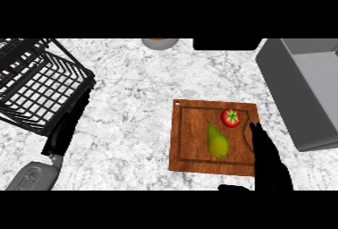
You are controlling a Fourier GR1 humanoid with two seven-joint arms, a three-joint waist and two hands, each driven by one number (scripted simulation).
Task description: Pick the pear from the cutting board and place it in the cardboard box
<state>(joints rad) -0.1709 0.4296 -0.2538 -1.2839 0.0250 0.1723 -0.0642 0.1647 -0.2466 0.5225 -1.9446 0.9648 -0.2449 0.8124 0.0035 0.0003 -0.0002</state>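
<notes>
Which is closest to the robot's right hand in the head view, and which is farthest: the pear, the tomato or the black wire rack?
From the right hand:
1. Tomato, just beyond the fingertips on the cutting board.
2. Pear, on the board left of the fingers.
3. Wire rack, far across at the counter's left.

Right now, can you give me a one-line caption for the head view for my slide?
Right hand, fingers straight, beside the pear and tomato on the cutting board; grey box to the right.
</notes>
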